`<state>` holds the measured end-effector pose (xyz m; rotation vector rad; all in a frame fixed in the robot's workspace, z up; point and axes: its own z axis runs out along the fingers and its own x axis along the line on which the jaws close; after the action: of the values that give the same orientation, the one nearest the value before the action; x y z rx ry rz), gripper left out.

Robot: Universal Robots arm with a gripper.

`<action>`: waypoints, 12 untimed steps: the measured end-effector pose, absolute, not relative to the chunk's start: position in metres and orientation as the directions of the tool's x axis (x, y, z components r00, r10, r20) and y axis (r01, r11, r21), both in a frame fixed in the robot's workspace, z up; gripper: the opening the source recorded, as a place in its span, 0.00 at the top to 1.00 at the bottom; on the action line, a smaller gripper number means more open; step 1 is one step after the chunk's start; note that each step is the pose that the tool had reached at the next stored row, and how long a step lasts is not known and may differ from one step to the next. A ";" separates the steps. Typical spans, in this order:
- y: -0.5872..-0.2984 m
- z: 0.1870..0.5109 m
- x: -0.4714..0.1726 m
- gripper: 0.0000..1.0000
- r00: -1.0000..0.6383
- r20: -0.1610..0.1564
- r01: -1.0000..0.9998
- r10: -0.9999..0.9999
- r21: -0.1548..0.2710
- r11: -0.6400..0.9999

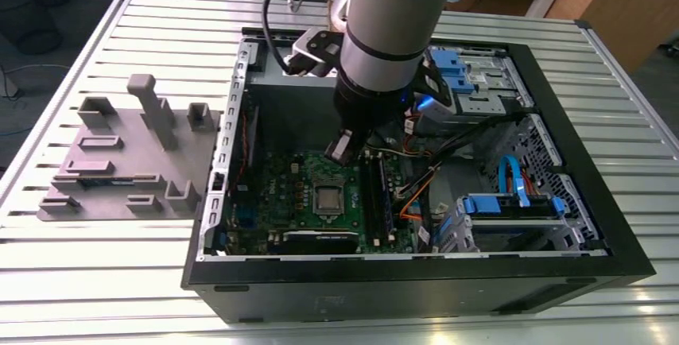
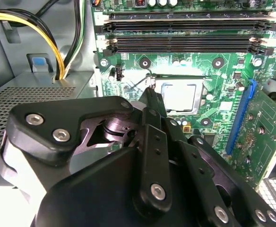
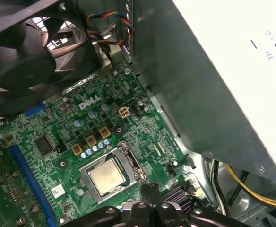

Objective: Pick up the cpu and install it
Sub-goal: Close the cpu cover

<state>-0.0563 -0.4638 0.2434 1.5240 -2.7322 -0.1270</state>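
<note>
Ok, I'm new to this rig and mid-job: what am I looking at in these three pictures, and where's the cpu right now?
The exterior view looks down at a grey robot arm reaching into an open computer case on a slatted metal table. A grey plastic fixture lies at that view's left. Both wrist views ride on the arm, looking past the black gripper at the green motherboard. The cpu already sits in its socket, just beyond the gripper tip.
</note>
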 end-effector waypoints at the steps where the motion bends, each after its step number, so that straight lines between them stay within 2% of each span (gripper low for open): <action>1: -0.464 0.243 -0.056 0.90 -0.526 -0.030 -0.849 -0.850 0.076 0.523; 12: -0.469 0.243 -0.070 0.90 -0.512 -0.028 -0.858 -0.859 0.075 0.509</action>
<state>-0.0699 -0.4687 0.2426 1.5459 -2.7180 -0.1236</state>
